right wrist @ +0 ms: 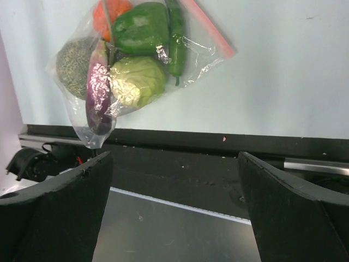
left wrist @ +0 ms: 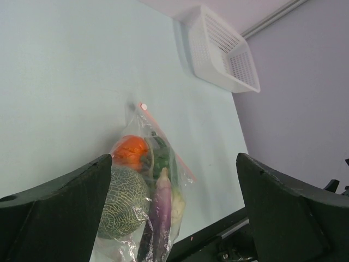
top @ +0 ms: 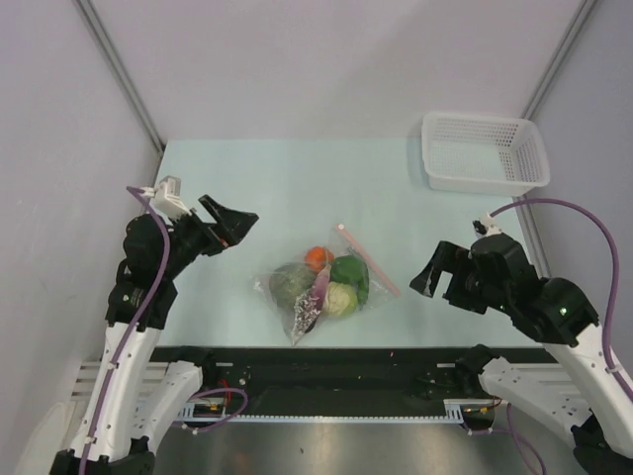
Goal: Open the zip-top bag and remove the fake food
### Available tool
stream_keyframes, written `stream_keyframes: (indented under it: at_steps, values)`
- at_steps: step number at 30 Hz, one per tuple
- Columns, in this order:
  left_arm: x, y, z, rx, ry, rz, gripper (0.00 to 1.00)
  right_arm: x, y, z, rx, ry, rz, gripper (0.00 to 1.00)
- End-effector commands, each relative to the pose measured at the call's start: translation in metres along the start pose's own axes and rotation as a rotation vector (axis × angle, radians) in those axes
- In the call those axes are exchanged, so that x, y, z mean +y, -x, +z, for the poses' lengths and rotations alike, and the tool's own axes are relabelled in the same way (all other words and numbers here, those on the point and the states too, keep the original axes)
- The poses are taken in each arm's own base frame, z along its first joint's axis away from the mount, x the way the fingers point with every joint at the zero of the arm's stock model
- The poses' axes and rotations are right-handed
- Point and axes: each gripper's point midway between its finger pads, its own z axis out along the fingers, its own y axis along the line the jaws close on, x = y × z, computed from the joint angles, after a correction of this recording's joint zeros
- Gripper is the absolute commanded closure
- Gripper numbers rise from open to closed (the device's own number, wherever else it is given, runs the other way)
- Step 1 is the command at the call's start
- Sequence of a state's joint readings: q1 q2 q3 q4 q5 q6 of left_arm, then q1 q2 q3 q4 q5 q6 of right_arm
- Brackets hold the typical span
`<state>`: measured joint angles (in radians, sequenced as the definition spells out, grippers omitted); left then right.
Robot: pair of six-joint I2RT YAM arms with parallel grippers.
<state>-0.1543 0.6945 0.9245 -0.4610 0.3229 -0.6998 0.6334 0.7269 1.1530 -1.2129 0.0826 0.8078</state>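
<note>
At the left side, the left gripper (top: 235, 224) hangs above the pale table (top: 257, 178), well apart from any object. Its two fingers are spread wide and nothing is between them. It points toward the middle of the table.

In the middle, near the front edge of the table, lies the zip-top bag (top: 302, 319). It is flat on the surface, and its pink zip strip (top: 368, 259) runs along the far right edge. The near corner of the bag reaches the front edge of the table. All the fake food (top: 331, 282) is inside the bag. The mottled green head (top: 289, 282) is at the left. The orange ball (top: 317, 257) is at the far side, beside the dark green pepper (top: 349, 269). The purple eggplant (top: 316, 295) lies between the head and the pale green piece (top: 342, 300). No gripper touches the bag.

At the right of the bag, the right gripper (top: 432, 269) is above the table, near the bag but apart from it. Its fingers are also spread wide and hold nothing.

In the far right corner stands a white mesh basket (top: 483, 183).
</note>
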Motion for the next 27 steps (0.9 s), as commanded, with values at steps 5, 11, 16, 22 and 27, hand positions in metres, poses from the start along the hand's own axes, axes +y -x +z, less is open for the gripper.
stream_keyframes:
  at_steps: [5, 11, 16, 22, 27]
  values:
    - [0.0, -0.014, 0.004, 0.085, -0.036, 0.049, 0.01, 0.025, 0.038, 0.062, 0.056, 0.065, -0.011, 0.0]
    - [0.014, -0.03, 0.04, 0.243, -0.018, 0.082, 0.02, 0.045, 0.063, 0.117, 0.143, 0.26, 0.023, 0.0]
    - [0.027, -0.044, 0.089, 0.404, 0.004, 0.103, 0.1, 0.038, 0.065, 0.152, 0.252, 0.212, 0.008, 0.0]
    - [0.04, -0.084, 0.167, 0.665, -0.115, 0.098, 0.24, 0.033, 0.063, 0.163, 0.321, 0.183, -0.006, 0.0]
    - [0.051, -0.101, 0.224, 0.802, -0.194, 0.058, 0.32, 0.023, 0.055, 0.163, 0.349, 0.154, 0.001, 0.0]
